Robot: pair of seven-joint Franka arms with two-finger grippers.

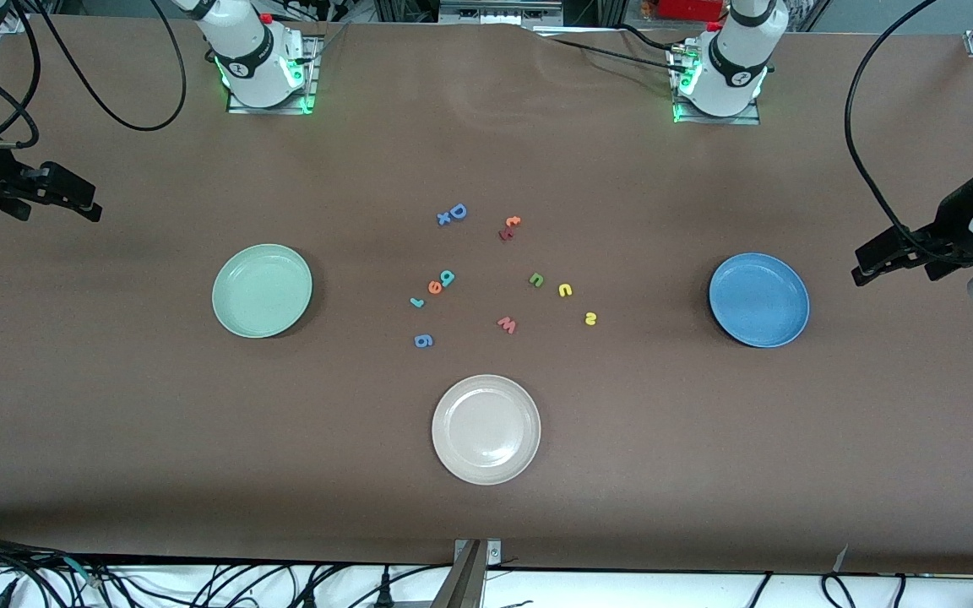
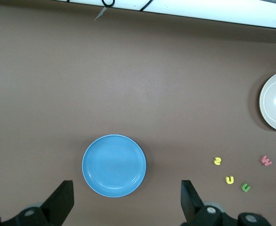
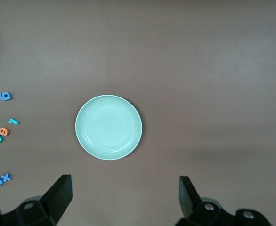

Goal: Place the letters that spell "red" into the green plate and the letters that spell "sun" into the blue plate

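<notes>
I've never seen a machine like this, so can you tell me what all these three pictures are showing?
These are two robot arms at a brown table. One picture looks down from a high camera facing them. The other two come from cameras on the arms' wrists, looking down past each arm's grabbing tool.

The left tool is open over the round blue plate. The right tool is open over the round pale green plate. Neither holds anything.

A round cream-white plate lies nearest the high camera. Between the plates are tiny foam letters: a teal "r", orange "e", teal "d", olive-green "u", yellow "n", yellow "s", and a pink "w".
</notes>
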